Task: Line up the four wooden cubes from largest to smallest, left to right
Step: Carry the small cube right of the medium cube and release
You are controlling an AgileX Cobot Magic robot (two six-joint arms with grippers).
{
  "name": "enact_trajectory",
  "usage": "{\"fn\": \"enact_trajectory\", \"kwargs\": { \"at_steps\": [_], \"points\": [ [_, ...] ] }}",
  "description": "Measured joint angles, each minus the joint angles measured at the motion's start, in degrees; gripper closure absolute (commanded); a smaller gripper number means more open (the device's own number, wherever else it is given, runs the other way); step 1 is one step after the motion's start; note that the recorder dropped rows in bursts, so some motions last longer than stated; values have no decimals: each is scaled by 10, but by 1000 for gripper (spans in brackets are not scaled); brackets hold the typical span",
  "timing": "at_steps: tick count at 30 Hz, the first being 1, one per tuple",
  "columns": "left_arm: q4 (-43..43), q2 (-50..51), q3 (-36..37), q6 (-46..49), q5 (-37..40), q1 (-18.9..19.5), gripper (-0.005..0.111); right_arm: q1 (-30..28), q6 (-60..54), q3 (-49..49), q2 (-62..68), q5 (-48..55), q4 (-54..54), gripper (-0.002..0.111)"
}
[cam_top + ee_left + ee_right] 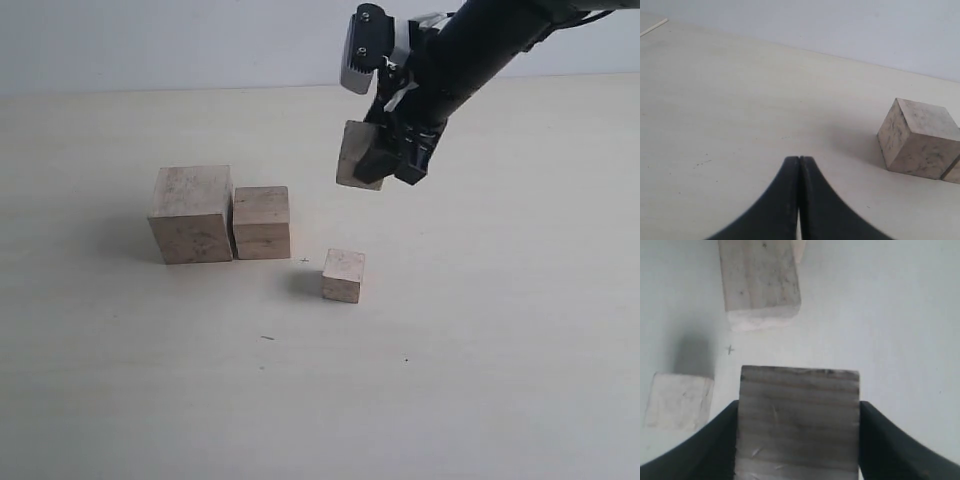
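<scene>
1. The black right claw (388, 163) gripped a fourth pale wooden cube (352, 160) by two opposite faces. It held the cube tilted in the air, clear of the pale cream tabletop (500, 350).
2. In the exterior view that raised cube hung to the right of the other three and farther back, touching none of them.
3. The largest pale wooden cube (192, 213) stood on the tabletop at the left, with faint grey grain on its faces.
4. The second pale wooden cube (262, 222), somewhat smaller, stood hard against the largest one's right side, their front faces roughly in line.
5. The smallest pale wooden cube (343, 275) sat alone on the tabletop. It was to the right of that pair and nearer the camera, close to them but apart, and slightly turned.
6. The black left claw (799, 167) was closed on nothing, its two fingers pressed together. It hung well above bare tabletop, and the largest cube lay some way ahead of it.
</scene>
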Motion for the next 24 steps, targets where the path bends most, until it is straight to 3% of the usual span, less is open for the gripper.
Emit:
{"fn": "enact_trajectory", "kwargs": {
  "at_steps": [9,17,24],
  "points": [
    [0,0,0,0,0,0,107,2,-67,0,76,-65,57,108],
    [0,0,0,0,0,0,107,2,-170,0,123,-37,160,108],
    [0,0,0,0,0,0,107,2,-196,0,134,-22,177,108]
  ]
}}
